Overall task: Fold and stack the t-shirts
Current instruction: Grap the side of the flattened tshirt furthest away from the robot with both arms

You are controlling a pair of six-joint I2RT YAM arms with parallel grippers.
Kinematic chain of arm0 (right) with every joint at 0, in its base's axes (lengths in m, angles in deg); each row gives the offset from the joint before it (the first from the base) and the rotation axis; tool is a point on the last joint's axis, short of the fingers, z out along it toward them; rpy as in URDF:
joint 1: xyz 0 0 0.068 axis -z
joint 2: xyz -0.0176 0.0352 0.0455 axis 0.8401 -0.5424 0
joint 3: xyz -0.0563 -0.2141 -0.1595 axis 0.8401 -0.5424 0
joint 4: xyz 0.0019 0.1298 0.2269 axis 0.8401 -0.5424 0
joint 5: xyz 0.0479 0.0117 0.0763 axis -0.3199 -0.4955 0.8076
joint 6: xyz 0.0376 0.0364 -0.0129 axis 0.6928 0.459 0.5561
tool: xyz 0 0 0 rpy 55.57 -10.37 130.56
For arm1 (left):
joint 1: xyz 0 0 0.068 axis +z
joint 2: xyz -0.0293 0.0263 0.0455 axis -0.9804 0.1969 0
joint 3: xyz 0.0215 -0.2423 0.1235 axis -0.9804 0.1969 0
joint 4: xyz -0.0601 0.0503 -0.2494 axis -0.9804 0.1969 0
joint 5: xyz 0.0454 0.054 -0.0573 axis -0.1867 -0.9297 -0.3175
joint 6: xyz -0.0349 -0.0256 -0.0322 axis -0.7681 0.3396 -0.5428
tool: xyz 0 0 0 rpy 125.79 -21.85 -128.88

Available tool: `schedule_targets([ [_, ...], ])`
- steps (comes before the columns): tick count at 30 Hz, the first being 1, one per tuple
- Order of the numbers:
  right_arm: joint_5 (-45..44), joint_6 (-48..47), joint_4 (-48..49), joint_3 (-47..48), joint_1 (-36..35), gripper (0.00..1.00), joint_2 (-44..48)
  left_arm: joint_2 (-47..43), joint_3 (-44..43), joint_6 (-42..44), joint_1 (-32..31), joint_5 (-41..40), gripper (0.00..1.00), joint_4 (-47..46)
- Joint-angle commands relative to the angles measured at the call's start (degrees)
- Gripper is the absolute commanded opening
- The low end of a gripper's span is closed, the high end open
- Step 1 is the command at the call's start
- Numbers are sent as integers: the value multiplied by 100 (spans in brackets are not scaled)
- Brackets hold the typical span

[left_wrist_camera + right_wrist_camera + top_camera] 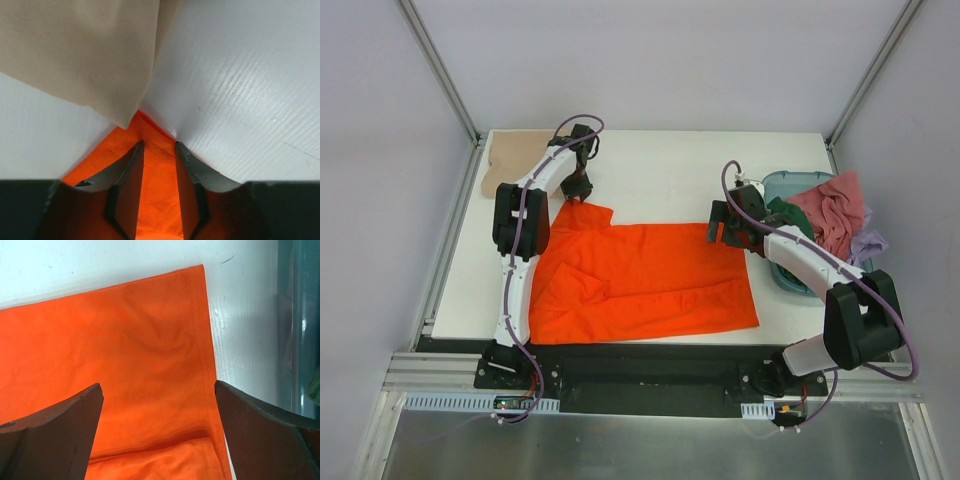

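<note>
Arms of a two-armed robot are working the far edge of an orange t-shirt (650, 280), which is lying spread across the middle of the white surface (660, 180) with a loose fold rumpling its near-left part. The left hand (578, 190) is sitting at the shirt's far-left corner, its fingers (131, 185) drawn close and pinching a raised peak of orange cloth, apparently to take that corner for a fold. The right hand (717, 228) is hovering over the far-right corner, its fingers (55, 430) spread wide either side of the stitched hem and gripping nothing, seemingly lining up a matching hold. A tan t-shirt (515, 155) is lying at the far-left corner of the surface, just beyond the left hand. Whether it is touching the orange corner cannot be told, but room is looking tight there. On the right, a teal tub (778, 182) is holding a pink garment (835, 215), a dark green garment (788, 215) and a lilac garment (868, 245). Its wall is standing just beside the orange hem, leaving only a narrow strip of bare surface. Open room is lying along the far edge between the two hands, while the shirt's near hem is running close to the surface's near edge. Folding of the orange shirt is judged to be only starting.
</note>
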Motion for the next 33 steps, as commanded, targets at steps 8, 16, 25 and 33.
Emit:
schedule_targets([
  [8, -351, -657, 159, 934, 72, 96, -591, 218, -131, 28, 42, -62, 0, 314],
  [16, -983, -534, -456, 2006, 116, 97, -1760, -229, 62, -69, 42, -141, 0, 297],
  [25, -818, 1, -843, 2833, 476, 85, -2894, -467, 159, -113, 42, -18, 0, 279],
  [33, -317, 441, -563, 2807, 810, 63, -3237, -739, 430, -95, 7, 123, 0, 130],
])
